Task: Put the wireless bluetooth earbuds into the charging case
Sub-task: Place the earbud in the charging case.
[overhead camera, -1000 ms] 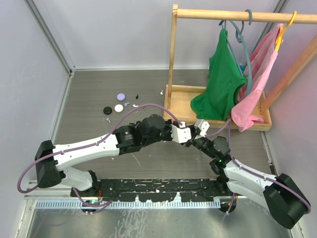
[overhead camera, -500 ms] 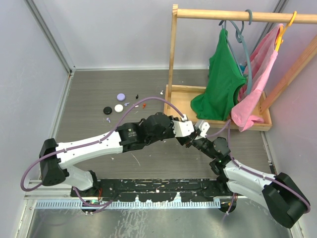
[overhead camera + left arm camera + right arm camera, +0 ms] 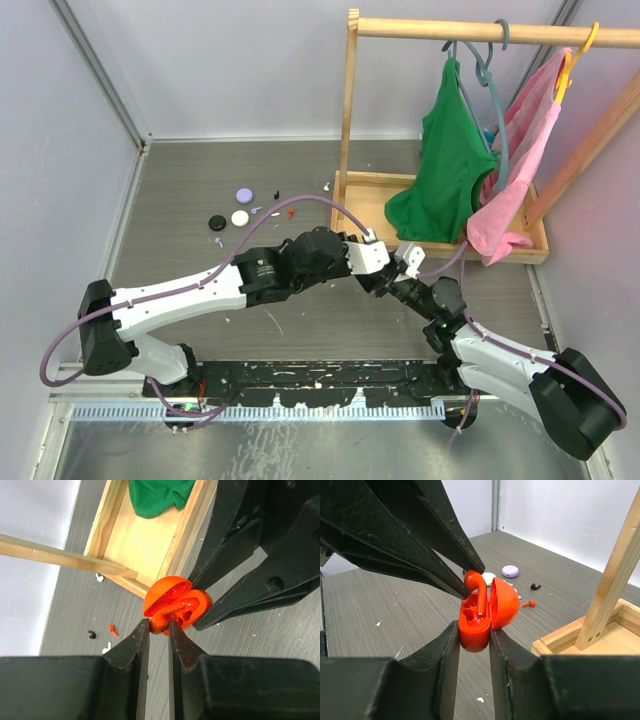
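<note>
Mid-table, my two grippers meet over the job: my right gripper (image 3: 474,636) is clamped on the lower half of the red charging case (image 3: 474,627), holding it upright at the centre of the right wrist view with its lid (image 3: 506,602) swung open toward the right of the frame; my left gripper (image 3: 159,630), reaching in from the upper left of that same view, is pinched tight on a red earbud (image 3: 475,582). The earbud sits directly above the case's open base and touches it; its rounded head is uppermost at my left fingertips and its stem points down into the hollow, so its long axis runs close to vertical in the frame, alongside the raised lid. The left arm has the earbud, the right serves as the vice; as I judge it, the coming move is a short push down along that stem line, and any tilt toward the lid could jam it. A second red bud (image 3: 529,603), a black bud (image 3: 535,586) and a lilac disc (image 3: 510,571) lie on the table (image 3: 395,610) beyond, right of centre, near the wooden rack (image 3: 600,595).
</note>
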Controlling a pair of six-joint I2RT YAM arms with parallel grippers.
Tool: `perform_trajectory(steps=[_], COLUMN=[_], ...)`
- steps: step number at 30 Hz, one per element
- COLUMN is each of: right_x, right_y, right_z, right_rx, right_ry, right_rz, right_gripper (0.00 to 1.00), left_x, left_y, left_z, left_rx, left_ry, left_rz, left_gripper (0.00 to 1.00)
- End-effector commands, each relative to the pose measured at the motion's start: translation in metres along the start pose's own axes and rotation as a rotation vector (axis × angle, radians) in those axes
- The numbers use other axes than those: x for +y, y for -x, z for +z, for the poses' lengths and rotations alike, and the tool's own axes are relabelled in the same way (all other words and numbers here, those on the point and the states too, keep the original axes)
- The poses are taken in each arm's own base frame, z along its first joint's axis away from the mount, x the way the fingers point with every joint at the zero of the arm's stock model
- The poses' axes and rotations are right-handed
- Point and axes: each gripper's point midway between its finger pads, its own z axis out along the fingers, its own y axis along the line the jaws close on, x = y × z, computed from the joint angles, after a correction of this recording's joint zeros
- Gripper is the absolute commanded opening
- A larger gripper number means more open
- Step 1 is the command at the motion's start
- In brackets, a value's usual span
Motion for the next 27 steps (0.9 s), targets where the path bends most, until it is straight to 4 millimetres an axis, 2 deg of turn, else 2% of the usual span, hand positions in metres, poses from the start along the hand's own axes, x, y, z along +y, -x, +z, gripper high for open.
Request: perform_trajectory(steps=[1, 15, 21, 27], right_x=[0.004, 0.003, 0.002, 0.002], right_y=[0.038, 0.036, 0.034, 0.033], right_z=[0.005, 0.006, 0.006, 0.007], right_rx=[-0.139, -0.133, -0.128, -0.122], right_ry=[0.019, 0.015, 0.012, 0.011], right_rz=[-0.037, -0.035, -0.033, -0.033], right_gripper=[0.03, 0.03, 0.03, 0.03], left_x=[0.023, 0.025, 0.020, 0.009], left_y=[0.003, 0.014, 0.019, 0.018], left_z=[-0.016, -0.024, -0.033, -0.033], left_rx=[0.013, -0.043, -0.056, -0.044], left_ry=[0.076, 0.076, 0.057, 0.026], left_rz=[0.037, 0.089, 0.186, 0.290], left_gripper=[0.15, 0.13, 0.12, 0.11])
